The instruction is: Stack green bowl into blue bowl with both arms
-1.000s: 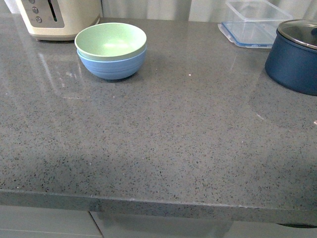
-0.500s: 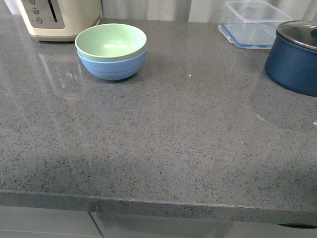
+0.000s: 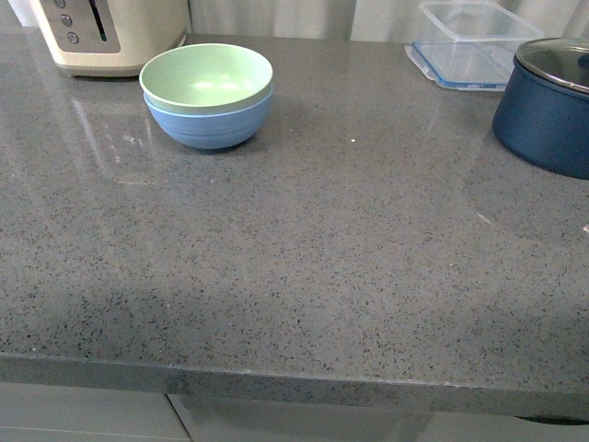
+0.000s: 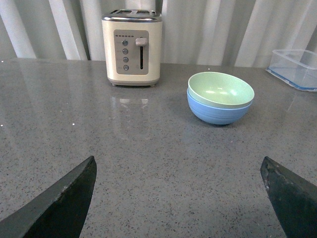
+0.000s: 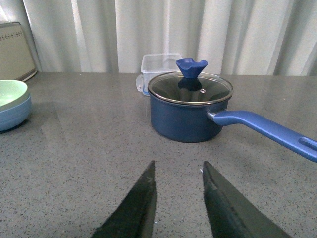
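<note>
Nearest you, the left gripper [image 4: 178,198] has its jaws spread wide and the right gripper [image 5: 178,203] has its jaws narrowly parted, both empty over bare grey surface [image 3: 322,276]. Farther back, one green bowl [image 3: 206,77] sits nested in one blue bowl [image 3: 210,124], just before one toaster [image 3: 109,32]. Well apart on the right stand one navy lidded pot [image 3: 545,101] and one clear container [image 3: 474,41].

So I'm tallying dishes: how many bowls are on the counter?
2. The green bowl sits nested inside the blue bowl, beside the toaster. None seem hidden.
</note>
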`<state>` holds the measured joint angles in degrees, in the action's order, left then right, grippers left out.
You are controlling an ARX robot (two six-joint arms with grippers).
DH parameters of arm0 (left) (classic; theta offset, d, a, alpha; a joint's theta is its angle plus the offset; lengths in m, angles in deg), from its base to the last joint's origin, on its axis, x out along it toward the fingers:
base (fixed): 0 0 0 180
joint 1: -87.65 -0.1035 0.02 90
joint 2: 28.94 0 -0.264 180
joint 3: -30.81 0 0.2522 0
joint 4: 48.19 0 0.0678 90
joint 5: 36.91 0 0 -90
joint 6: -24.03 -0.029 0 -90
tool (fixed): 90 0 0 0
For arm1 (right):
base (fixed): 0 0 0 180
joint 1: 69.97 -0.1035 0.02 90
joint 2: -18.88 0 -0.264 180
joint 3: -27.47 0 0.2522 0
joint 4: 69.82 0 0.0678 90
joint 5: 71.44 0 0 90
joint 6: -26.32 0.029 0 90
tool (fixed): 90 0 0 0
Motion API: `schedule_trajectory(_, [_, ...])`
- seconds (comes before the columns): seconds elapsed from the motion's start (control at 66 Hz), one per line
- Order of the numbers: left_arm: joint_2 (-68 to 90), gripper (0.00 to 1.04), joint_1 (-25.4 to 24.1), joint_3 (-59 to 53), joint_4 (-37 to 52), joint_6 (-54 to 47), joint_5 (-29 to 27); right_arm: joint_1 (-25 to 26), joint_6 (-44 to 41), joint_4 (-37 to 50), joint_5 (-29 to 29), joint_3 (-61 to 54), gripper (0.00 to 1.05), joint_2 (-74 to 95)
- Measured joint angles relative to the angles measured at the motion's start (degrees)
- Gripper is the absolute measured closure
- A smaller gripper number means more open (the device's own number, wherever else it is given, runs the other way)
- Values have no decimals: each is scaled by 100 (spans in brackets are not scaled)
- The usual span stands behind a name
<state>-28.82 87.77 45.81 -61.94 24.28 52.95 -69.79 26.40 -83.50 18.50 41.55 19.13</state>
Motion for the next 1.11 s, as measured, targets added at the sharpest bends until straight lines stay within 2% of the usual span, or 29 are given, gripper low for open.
schedule_trajectory(0.061, [0, 7, 0, 0, 0, 0, 2, 0, 0, 0, 0, 0, 50, 0])
schedule_trajectory(0.136, [0, 7, 0, 0, 0, 0, 2, 0, 0, 0, 0, 0, 38, 0])
schedule_trajectory(0.197, [0, 7, 0, 0, 0, 0, 0, 0, 0, 0, 0, 0, 20, 0])
schedule_trajectory(0.273, [0, 7, 0, 0, 0, 0, 0, 0, 0, 0, 0, 0, 8, 0])
schedule_trajectory(0.333, [0, 7, 0, 0, 0, 0, 2, 0, 2, 0, 0, 0, 11, 0])
schedule_trajectory(1.106, [0, 7, 0, 0, 0, 0, 0, 0, 4, 0, 0, 0, 10, 0])
